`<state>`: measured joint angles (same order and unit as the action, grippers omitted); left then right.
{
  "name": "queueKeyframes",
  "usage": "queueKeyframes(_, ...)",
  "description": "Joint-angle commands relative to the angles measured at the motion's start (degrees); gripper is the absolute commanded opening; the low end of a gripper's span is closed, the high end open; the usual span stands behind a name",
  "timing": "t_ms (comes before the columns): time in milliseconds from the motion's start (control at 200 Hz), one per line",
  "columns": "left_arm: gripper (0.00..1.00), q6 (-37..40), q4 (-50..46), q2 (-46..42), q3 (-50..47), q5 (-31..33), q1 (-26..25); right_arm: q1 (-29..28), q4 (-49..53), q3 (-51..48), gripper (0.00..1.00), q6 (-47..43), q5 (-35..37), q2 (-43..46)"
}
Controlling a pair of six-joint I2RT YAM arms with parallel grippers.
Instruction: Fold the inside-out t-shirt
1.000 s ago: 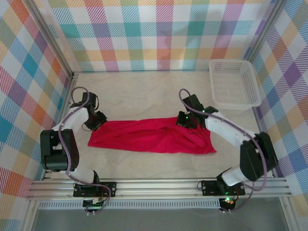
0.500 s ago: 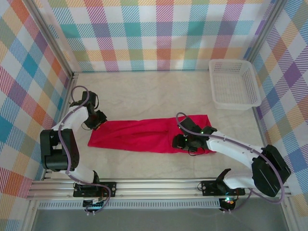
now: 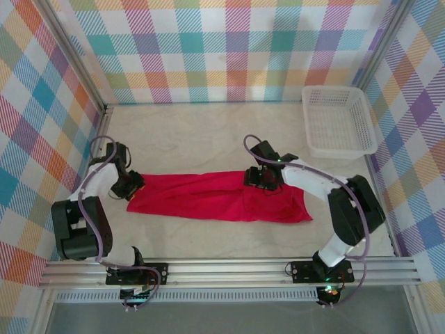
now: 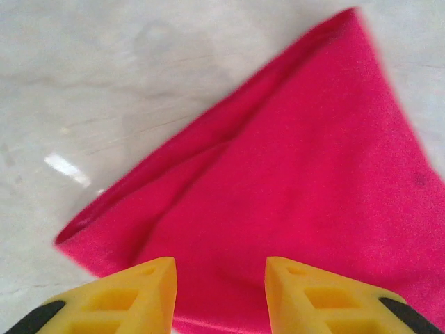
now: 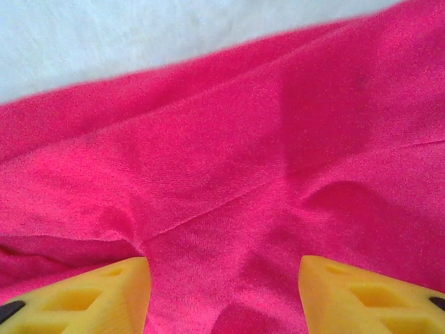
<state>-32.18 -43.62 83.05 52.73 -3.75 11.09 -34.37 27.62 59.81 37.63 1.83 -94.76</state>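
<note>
Red cloth t-shirt (image 3: pixel 215 196) lies banded across mid-frame. Left gripper (image 3: pixel 131 185) at its left end, right gripper (image 3: pixel 261 177) near centre, both gape empty.

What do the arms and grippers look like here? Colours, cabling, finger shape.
White links, black joints and bases on left arm and right arm, a mauve cable looping along each. Yellow wedge-shaped fingers with triangular cut-outs, black behind, on left gripper and right gripper.

The right gripper (image 3: pixel 256 179), half a second ago at the near edge of the t-shirt (image 3: pixel 208 195), is back over its far edge, fingers apart. The left gripper (image 3: pixel 132 186) has slid nearer, onto the shirt's left corner, which has stayed in place
</note>
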Motion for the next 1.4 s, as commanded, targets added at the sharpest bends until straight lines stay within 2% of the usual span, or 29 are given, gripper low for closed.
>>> queueKeyframes(0,0.40,-1.8,0.1,-4.0,-4.1,-4.9,4.4,-2.3,-4.0,-3.0,0.59,0.8,-6.3,0.3)
queueKeyframes(135,0.42,-3.0,2.1,-5.8,-7.0,-8.9,8.0,-3.2,-5.4,-6.7,0.60,2.9,-5.0,0.0)
queueKeyframes(280,0.42,-4.8,3.8,-5.4,-7.6,-11.2,8.2,-3.2,-5.1,-6.5,0.61,1.9,-4.1,2.3)
queueKeyframes(425,0.42,-6.0,4.6,-4.9,-7.9,-11.0,8.2,-3.2,-4.2,-5.3,0.61,1.3,-4.0,3.8)
queueKeyframes(755,0.39,-8.7,8.0,-0.4,-8.7,-13.5,8.1,-3.2,-3.9,-5.2,0.63,1.8,-4.0,3.9)
queueKeyframes(835,0.31,-8.8,8.7,-0.5,-9.2,-13.9,8.1,-3.2,-3.9,-5.1,0.63,2.0,-3.8,3.6)
queueKeyframes(945,0.03,-8.8,8.8,-0.8,-9.1,-13.9,8.1,-3.1,-3.7,-4.4,0.63,2.1,-3.8,3.0)
queueKeyframes(985,0.00,-8.8,8.6,-1.1,-8.8,-13.9,8.1,-3.1,-3.4,-4.1,0.63,2.1,-3.6,2.8)
queueKeyframes(1125,0.00,-8.6,6.2,-2.6,-3.4,-11.7,7.7,-3.1,-2.7,-4.7,0.63,3.1,-1.6,2.5)
queueKeyframes(1265,0.00,-7.4,1.9,0.4,7.8,-8.4,5.9,-3.0,-1.8,-6.0,0.63,4.4,0.5,1.7)
queueKeyframes(1395,0.00,-6.8,-0.7,5.7,18.5,-5.2,0.3,-3.0,-1.9,-6.6,0.63,5.3,0.1,0.6)
